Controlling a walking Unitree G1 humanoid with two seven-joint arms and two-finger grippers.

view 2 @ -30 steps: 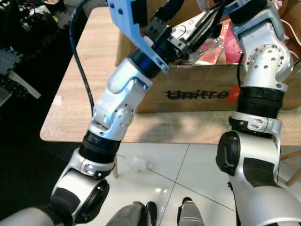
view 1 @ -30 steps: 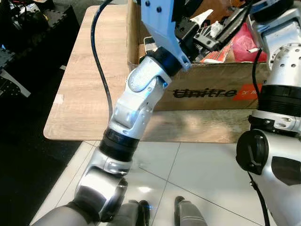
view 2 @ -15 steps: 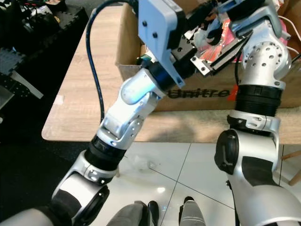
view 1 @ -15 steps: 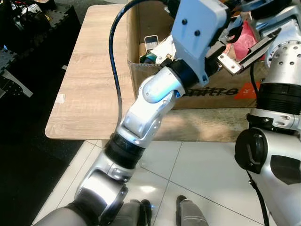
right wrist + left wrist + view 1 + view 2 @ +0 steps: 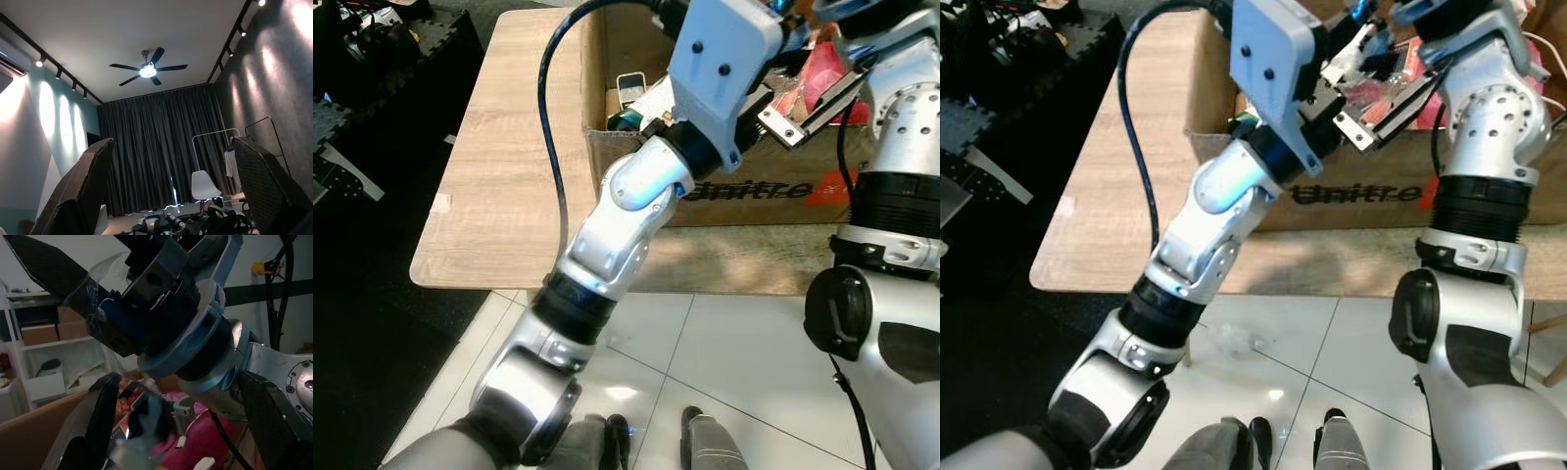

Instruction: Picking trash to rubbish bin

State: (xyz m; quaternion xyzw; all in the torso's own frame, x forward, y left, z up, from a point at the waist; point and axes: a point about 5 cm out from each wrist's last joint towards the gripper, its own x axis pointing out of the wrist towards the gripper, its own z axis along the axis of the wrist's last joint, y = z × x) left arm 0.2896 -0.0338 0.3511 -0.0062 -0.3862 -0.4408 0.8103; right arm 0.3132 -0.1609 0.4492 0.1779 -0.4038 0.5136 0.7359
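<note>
A wooden desk [image 5: 499,166] carries a brown cardboard box [image 5: 764,181] printed with black lettering, and trash lies piled inside it: a red plastic bag [image 5: 827,83], white scraps and a small dark-screened device [image 5: 628,86] near the box's left wall. The left end effector [image 5: 168,431] is raised over the box's front edge, its black fingers [image 5: 100,416] spread apart; a crumpled piece of clear plastic [image 5: 142,431] sits just beside one finger, though whether it is gripped I cannot tell. Directly ahead of it, very near, hangs the right arm's blue-and-black wrist [image 5: 166,318]. The right end effector [image 5: 171,191] points up toward a ceiling fan [image 5: 147,68] and dark curtains [image 5: 161,147], its fingers wide apart and holding nothing.
</note>
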